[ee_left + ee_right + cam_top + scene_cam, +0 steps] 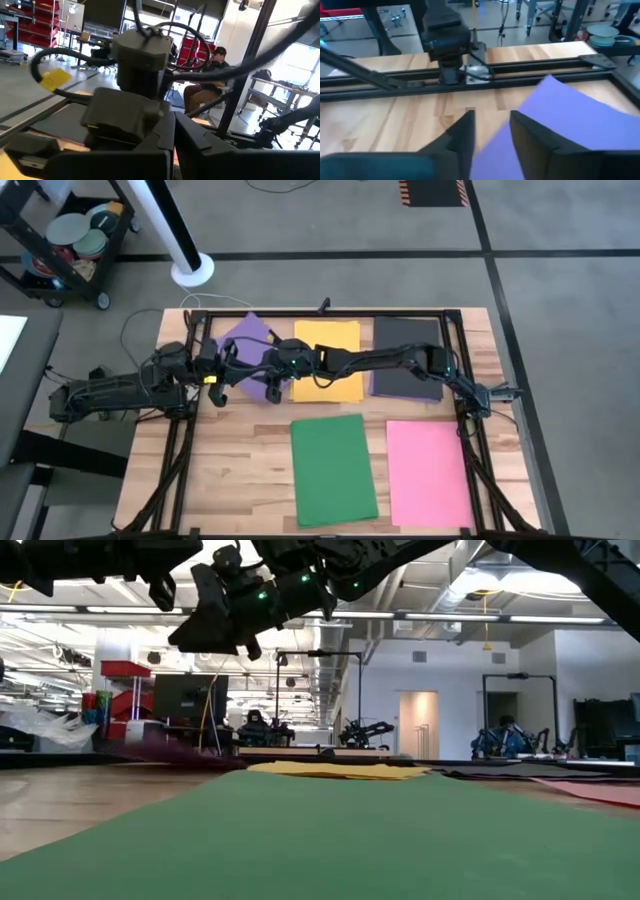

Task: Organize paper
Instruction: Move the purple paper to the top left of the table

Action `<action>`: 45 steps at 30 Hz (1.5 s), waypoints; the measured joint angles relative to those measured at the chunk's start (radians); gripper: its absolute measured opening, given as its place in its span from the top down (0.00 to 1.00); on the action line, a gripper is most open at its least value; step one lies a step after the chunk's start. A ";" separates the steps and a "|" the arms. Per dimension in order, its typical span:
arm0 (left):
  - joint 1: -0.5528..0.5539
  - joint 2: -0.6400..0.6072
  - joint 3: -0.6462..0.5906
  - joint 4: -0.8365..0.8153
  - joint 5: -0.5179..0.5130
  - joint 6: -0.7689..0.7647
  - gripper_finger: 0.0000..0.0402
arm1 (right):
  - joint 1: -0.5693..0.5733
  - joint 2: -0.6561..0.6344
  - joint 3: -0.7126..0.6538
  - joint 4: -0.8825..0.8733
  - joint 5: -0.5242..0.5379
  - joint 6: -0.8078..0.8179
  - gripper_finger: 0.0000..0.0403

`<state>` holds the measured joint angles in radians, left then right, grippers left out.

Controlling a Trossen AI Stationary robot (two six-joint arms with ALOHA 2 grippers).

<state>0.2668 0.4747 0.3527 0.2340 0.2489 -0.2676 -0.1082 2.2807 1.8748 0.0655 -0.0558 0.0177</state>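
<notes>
Nearest me on the desk (250, 470) I count two sheets, green paper (333, 468) and pink paper (427, 472). Farther back lie three: purple paper (250, 345), yellow paper (327, 348), black paper (407, 345), each partly hidden by arms. My left pincer (220, 392) is closed and empty; my right pincer (490, 132) stands parted over the purple sheet.

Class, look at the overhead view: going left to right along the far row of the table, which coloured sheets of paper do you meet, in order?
purple paper → yellow paper → black paper
</notes>
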 joint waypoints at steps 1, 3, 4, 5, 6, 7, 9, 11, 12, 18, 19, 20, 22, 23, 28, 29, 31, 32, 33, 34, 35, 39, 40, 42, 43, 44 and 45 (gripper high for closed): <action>0.000 0.000 0.000 -0.005 0.000 -0.001 1.00 | 0.004 0.000 0.000 -0.002 0.000 0.000 0.65; 0.000 0.000 0.000 -0.024 0.003 -0.001 1.00 | 0.009 -0.001 0.000 -0.011 -0.002 -0.002 0.59; 0.000 0.001 0.000 -0.043 0.007 0.003 1.00 | 0.010 -0.007 0.000 -0.020 -0.005 -0.010 0.58; 0.000 0.004 0.000 -0.068 0.007 0.003 1.00 | 0.013 -0.012 0.000 -0.030 -0.007 -0.021 0.57; 0.000 0.011 0.000 -0.096 0.007 0.001 1.00 | 0.016 -0.021 0.000 -0.046 -0.007 -0.029 0.58; 0.000 0.018 0.000 -0.133 0.006 -0.004 1.00 | 0.020 -0.033 0.000 -0.068 -0.007 -0.042 0.60; 0.000 0.036 0.000 -0.220 -0.016 -0.020 1.00 | 0.029 -0.056 0.000 -0.126 -0.007 -0.079 0.67; 0.000 0.064 0.000 -0.302 -0.063 -0.038 1.00 | 0.040 -0.081 0.000 -0.198 -0.007 -0.127 0.79; -0.001 0.080 0.000 -0.325 -0.071 -0.047 1.00 | 0.045 -0.093 0.000 -0.244 0.002 -0.147 0.86; -0.017 0.201 -0.001 -0.393 -0.146 -0.055 1.00 | 0.058 -0.156 0.000 -0.419 0.007 -0.179 0.99; -0.025 0.225 -0.001 -0.395 -0.146 -0.056 1.00 | 0.059 -0.170 0.000 -0.450 0.005 -0.179 1.00; -0.030 0.248 0.000 -0.390 -0.152 -0.060 1.00 | 0.060 -0.177 0.002 -0.469 0.005 -0.179 1.00; -0.041 0.298 0.000 -0.412 -0.171 -0.070 1.00 | 0.057 -0.185 0.001 -0.497 0.009 -0.183 1.00; -0.050 0.329 0.000 -0.414 -0.175 -0.079 1.00 | 0.057 -0.186 0.000 -0.506 0.011 -0.186 1.00; -0.077 0.420 0.000 -0.402 -0.222 -0.084 1.00 | 0.060 -0.205 0.001 -0.515 0.027 -0.248 1.00; -0.079 0.431 0.000 -0.403 -0.227 -0.084 1.00 | 0.063 -0.206 0.002 -0.522 0.027 -0.253 1.00; -0.081 0.438 -0.001 -0.393 -0.231 -0.084 1.00 | 0.068 -0.204 -0.008 -0.549 0.027 -0.256 1.00; -0.081 0.437 -0.001 -0.391 -0.232 -0.083 1.00 | 0.073 -0.204 -0.028 -0.547 0.027 -0.255 1.00; -0.081 0.437 -0.001 -0.392 -0.232 -0.083 1.00 | 0.077 -0.204 -0.059 -0.538 0.027 -0.255 1.00; -0.081 0.437 -0.001 -0.391 -0.233 -0.084 1.00 | 0.078 -0.205 -0.090 -0.534 0.027 -0.253 1.00; -0.081 0.438 -0.001 -0.392 -0.234 -0.084 1.00 | 0.082 -0.215 -0.130 -0.525 0.027 -0.241 1.00; -0.081 0.444 -0.001 -0.389 -0.234 -0.096 1.00 | 0.094 -0.301 -0.346 -0.344 0.027 -0.172 1.00; -0.081 0.450 -0.002 -0.383 -0.234 -0.106 1.00 | 0.096 -0.337 -0.406 -0.298 0.026 -0.148 1.00; -0.081 0.460 -0.019 -0.340 -0.234 -0.137 1.00 | 0.095 -0.412 -0.519 -0.181 0.024 -0.090 1.00; -0.081 0.466 -0.030 -0.319 -0.234 -0.155 1.00 | 0.095 -0.448 -0.573 -0.153 0.028 -0.065 1.00; -0.081 0.476 -0.041 -0.300 -0.234 -0.171 1.00 | 0.094 -0.481 -0.624 -0.139 0.041 -0.041 1.00; -0.080 0.487 -0.050 -0.287 -0.234 -0.183 1.00 | 0.093 -0.510 -0.665 -0.127 0.063 -0.020 1.00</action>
<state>0.1864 0.9620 0.3028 -0.0527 0.0147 -0.4508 -0.0148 1.7711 1.2101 -0.0618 0.0068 -0.0027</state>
